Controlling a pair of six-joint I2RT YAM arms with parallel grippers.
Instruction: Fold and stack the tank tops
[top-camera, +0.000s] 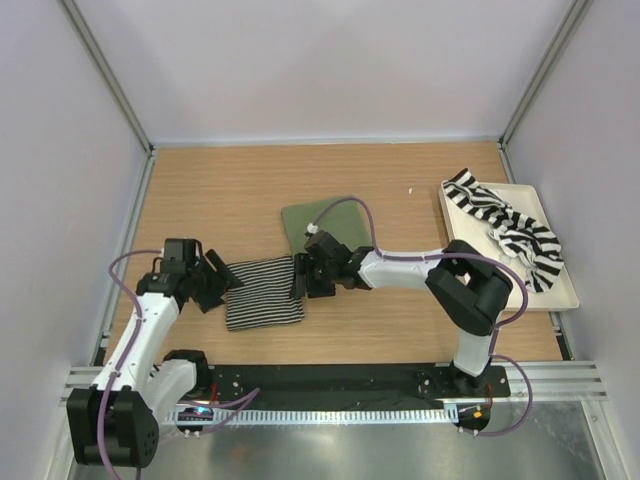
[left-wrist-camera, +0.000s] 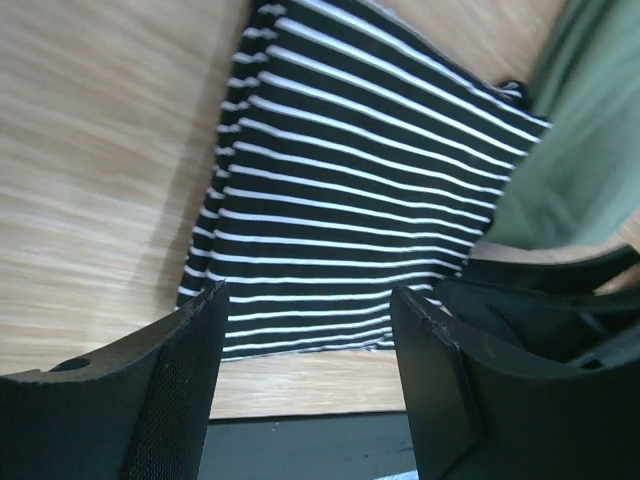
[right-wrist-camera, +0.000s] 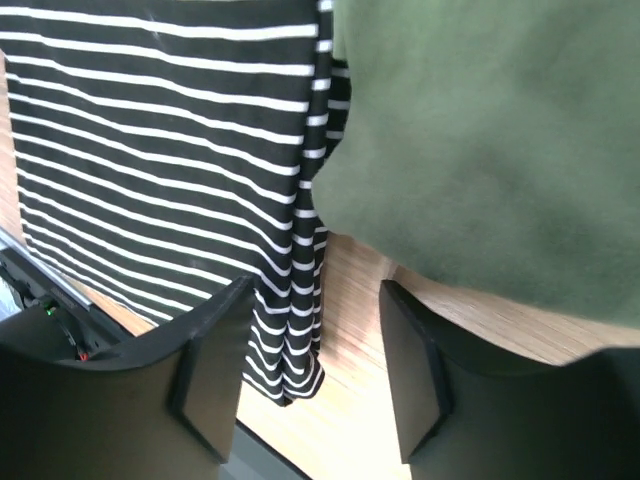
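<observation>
Pinstriped tank top (top-camera: 264, 292), folded flat: left jaws open and empty at its 9 o'clock edge, right jaws likewise open at 3 o'clock. Olive tank top (top-camera: 325, 225), folded, touching at 1 o'clock. Broad-striped tank top (top-camera: 505, 228), crumpled on tray (top-camera: 556, 296) (tabletop (top-camera: 220, 190), 3 o'clock side).

On table (top-camera: 200, 190): 1st tank top (top-camera: 264, 295) ctr-left, nr front edge. 2nd tank top (top-camera: 322, 220) just behind & rt of it, corners adjoining. 3rd tank top (top-camera: 505, 225) in tray (top-camera: 562, 298), far rt. At 1st top's left edge: left tool (top-camera: 228, 283); at its rt edge: right tool (top-camera: 302, 277).
</observation>
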